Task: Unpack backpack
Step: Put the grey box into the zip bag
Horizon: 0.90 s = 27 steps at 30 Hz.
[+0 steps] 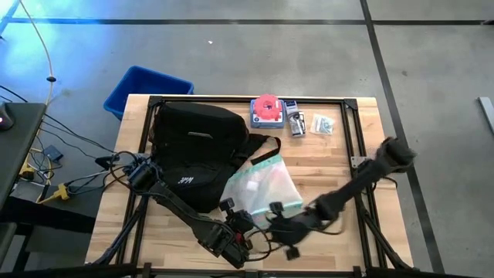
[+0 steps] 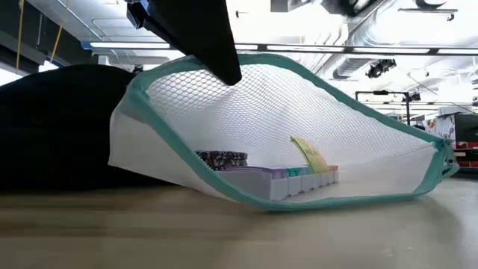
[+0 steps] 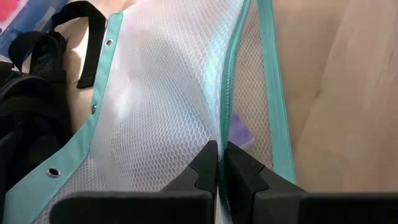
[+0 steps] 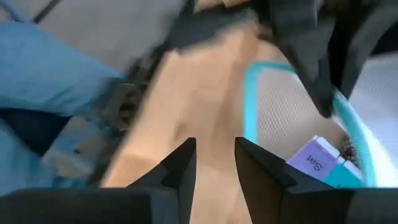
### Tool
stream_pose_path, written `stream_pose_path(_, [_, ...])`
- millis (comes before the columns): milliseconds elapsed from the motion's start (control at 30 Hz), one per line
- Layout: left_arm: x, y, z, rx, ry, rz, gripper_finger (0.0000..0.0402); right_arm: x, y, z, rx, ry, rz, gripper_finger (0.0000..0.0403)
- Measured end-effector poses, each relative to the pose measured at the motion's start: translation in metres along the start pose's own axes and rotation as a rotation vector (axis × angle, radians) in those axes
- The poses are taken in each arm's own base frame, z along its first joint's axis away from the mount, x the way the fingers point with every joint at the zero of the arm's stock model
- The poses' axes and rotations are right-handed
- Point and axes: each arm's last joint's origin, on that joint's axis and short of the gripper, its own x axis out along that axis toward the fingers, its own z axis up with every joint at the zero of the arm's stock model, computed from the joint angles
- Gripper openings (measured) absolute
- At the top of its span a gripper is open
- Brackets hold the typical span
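Observation:
A white mesh pouch (image 1: 258,185) with teal trim lies at the table's middle, next to the black backpack (image 1: 197,150), which rests flat on the table. My left gripper (image 3: 219,168) is shut on the pouch's teal edge, and in the low view it comes down from above (image 2: 224,67). Inside the pouch (image 2: 299,127) lie a pill organizer (image 2: 291,178), a round patterned thing (image 2: 222,158) and a yellow slip (image 2: 310,153). My right gripper (image 4: 214,162) is slightly open above the table near the pouch's near end, with nothing between its fingers. My left gripper pinches the pouch's teal zipper edge (image 3: 225,134) between its two shut fingers. The fingers slant down at it from above (image 2: 213,52). That edge is raised, so the mesh arches up under it. The pouch's lower side (image 2: 246,196) stays on the table.
A blue bin (image 1: 147,89) stands off the table's far left corner. At the far edge lie a red round thing on a blue base (image 1: 267,110) and two small packets (image 1: 297,123) (image 1: 323,123). Cables (image 1: 77,166) trail at the left.

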Motion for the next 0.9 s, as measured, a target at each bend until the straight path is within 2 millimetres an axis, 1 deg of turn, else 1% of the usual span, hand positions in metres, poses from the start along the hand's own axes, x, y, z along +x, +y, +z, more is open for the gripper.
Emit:
stream_pose_path(67, [0.0, 0.0, 0.0, 0.003, 0.0, 0.0, 0.0, -0.031, 0.001, 0.005, 0.041, -0.034, -0.115, 0.0096])
stream_pose_path(100, [-0.001, 0.0, -0.001, 0.007, 0.0, -0.001, 0.0, -0.047, -0.003, 0.007, 0.086, -0.056, -0.21, 0.0096])
stream_pose_path(167, [-0.002, -0.001, -0.001, 0.009, 0.0, -0.002, 0.0, -0.078, -0.017, 0.006, 0.193, -0.101, -0.437, 0.0096])
stream_pose_path(233, [-0.002, -0.001, -0.002, 0.009, 0.002, -0.003, 0.0, -0.104, -0.04, -0.001, 0.322, -0.118, -0.65, 0.0096])
stream_pose_path(267, [-0.002, -0.001, -0.002, 0.008, 0.002, -0.004, 0.0, -0.115, -0.054, -0.004, 0.383, -0.104, -0.718, 0.0096])
stream_pose_path(367, [-0.002, -0.001, -0.002, 0.006, 0.003, -0.008, 0.0, -0.137, -0.104, -0.014, 0.554, 0.006, -0.848, 0.0098])
stream_pose_path(433, [-0.002, -0.002, -0.002, 0.008, 0.011, -0.015, 0.0, -0.141, -0.137, -0.017, 0.618, 0.09, -0.87, 0.0106])
stream_pose_path(500, [-0.002, -0.002, -0.002, 0.007, 0.013, -0.019, 0.0, -0.142, -0.17, -0.02, 0.66, 0.163, -0.864, 0.0126])
stream_pose_path(567, [-0.002, -0.002, -0.002, 0.009, 0.013, -0.02, 0.0, -0.14, -0.203, -0.022, 0.717, 0.187, -0.846, 0.0157])
stream_pose_path(667, [-0.002, -0.002, -0.002, 0.011, 0.013, -0.02, 0.0, -0.14, -0.25, -0.036, 0.806, 0.248, -0.823, 0.0218])
stream_pose_path(733, [-0.003, -0.003, -0.003, 0.012, 0.013, -0.022, 0.0, -0.138, -0.275, -0.048, 0.882, 0.29, -0.798, 0.0261])
stream_pose_path(800, [-0.003, -0.003, -0.003, 0.022, 0.012, -0.023, 0.0, -0.133, -0.297, -0.062, 0.946, 0.346, -0.77, 0.0298])
stream_pose_path(900, [-0.004, -0.003, -0.004, 0.023, 0.012, -0.024, 0.0, -0.12, -0.322, -0.082, 1.019, 0.419, -0.775, 0.0339])
